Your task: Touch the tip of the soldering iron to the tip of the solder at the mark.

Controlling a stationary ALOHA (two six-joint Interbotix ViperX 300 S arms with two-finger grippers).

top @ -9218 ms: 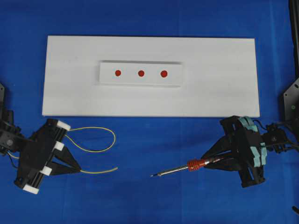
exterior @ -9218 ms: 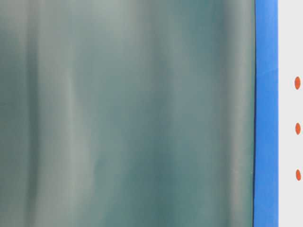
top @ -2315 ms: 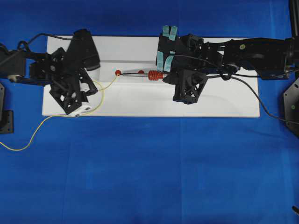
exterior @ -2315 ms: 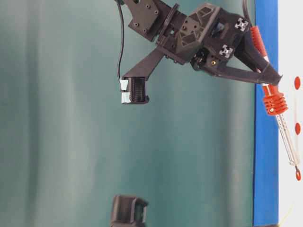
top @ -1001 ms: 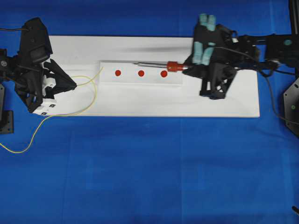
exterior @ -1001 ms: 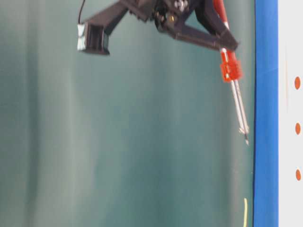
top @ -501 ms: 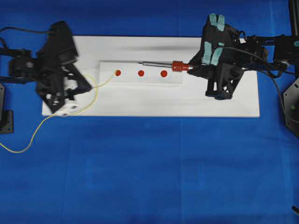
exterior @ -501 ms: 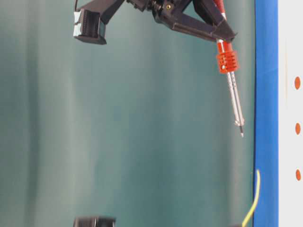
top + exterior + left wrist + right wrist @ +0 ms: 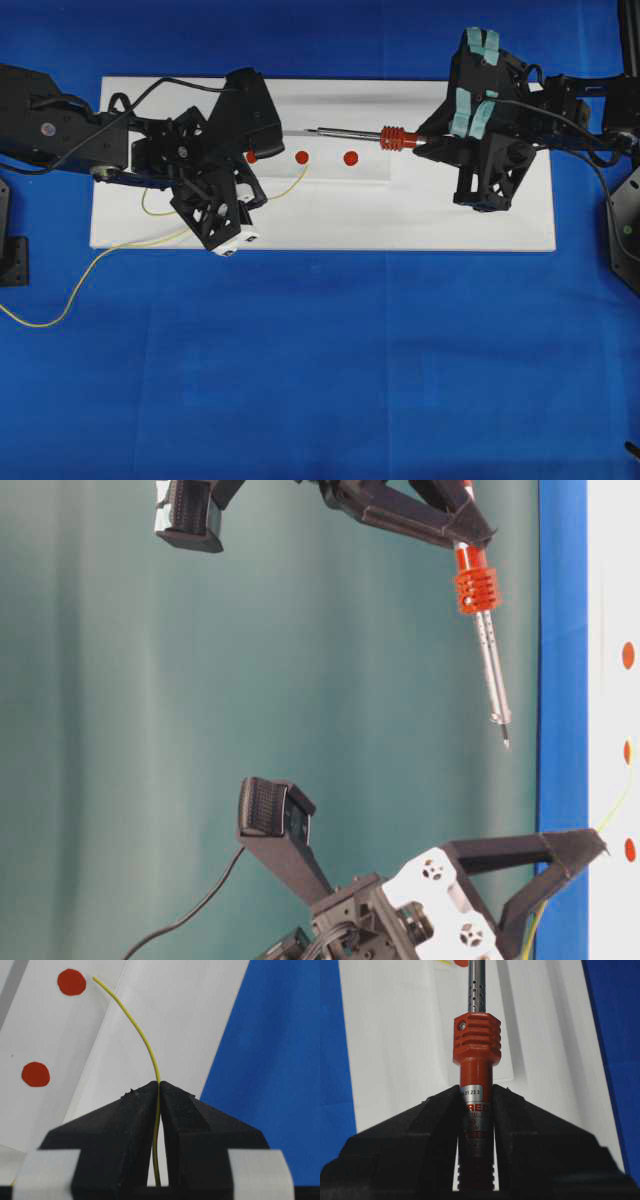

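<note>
At the far left of the overhead view, the loose tail of the solder (image 9: pixel 60 300) is seen trailing over the blue table cover (image 9: pixel 330 370) and up onto the white board (image 9: pixel 450 215). The wire is pinched between the closed jaws of the left gripper (image 9: pixel 262 193), which hangs over the left part of the board. In the left wrist view the solder (image 9: pixel 137 1030) emerges from the fingertips (image 9: pixel 142 1092) and curves up and to the left, its cut end lying just beside the upper red mark (image 9: pixel 71 982); whether it touches the surface there cannot be told. In the overhead view this free end points right, reaching just below the middle red mark (image 9: pixel 302 157) on the raised white strip (image 9: pixel 370 168).

Further right, the soldering iron (image 9: pixel 360 133) is held level with its long axis running left to right, the dark tip pointing left toward the left gripper and the ribbed collar toward the right. The handle is clamped in the closed right gripper (image 9: pixel 430 142), as confirmed by the right wrist view, where the red handle (image 9: pixel 476 1110) sits between the fingers (image 9: pixel 435 1125). In the table-level view the iron's tip (image 9: pixel 505 742) is seen raised clear of the board and apart from the solder (image 9: pixel 620 790).
</note>
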